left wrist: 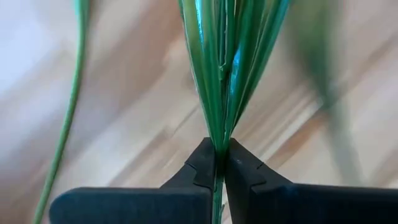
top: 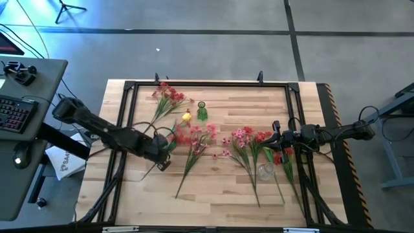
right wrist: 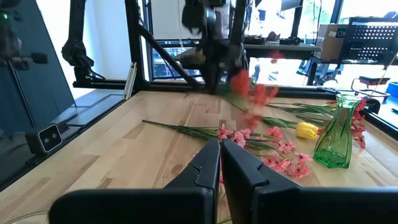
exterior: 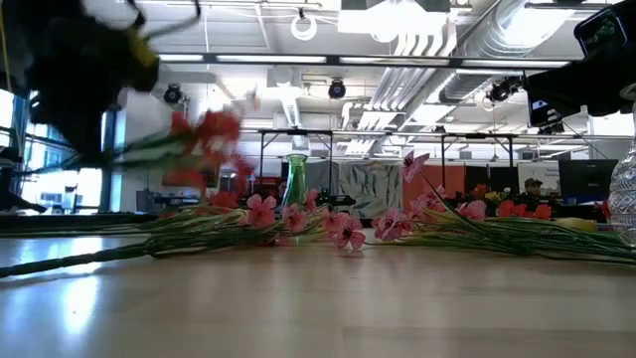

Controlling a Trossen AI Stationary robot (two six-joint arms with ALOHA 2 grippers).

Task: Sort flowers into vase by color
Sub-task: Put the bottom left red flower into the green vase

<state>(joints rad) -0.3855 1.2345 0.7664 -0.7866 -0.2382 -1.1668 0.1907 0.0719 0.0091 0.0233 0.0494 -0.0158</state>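
Note:
My left gripper point(top: 163, 147) is shut on a red flower spray point(top: 184, 134) at the table's left middle. The spray's blooms point(exterior: 204, 139) hang blurred above the table. A green vase point(top: 202, 111) stands beyond them, with a yellow flower point(top: 186, 117) beside it. Another red spray point(top: 168, 96) lies at the far left and a pink one point(top: 197, 147) in the middle. More pink and red flowers point(top: 249, 139) lie on the right. Above these my right gripper point(right wrist: 221, 152) hovers level, shut on nothing. My left gripper pinches the red spray's green stem point(left wrist: 219, 142) between its two fingers, just where the long leaves gather. The fingers slant down from above and lie across the stem. The bloom end point(right wrist: 249, 93) is raised clear of the table.
A clear glass vase point(top: 265, 171) stands near the front right among the flower stems. A black frame point(top: 129, 87) runs around the tabletop. Bare wood lies along the near edge and at the far right of the table.

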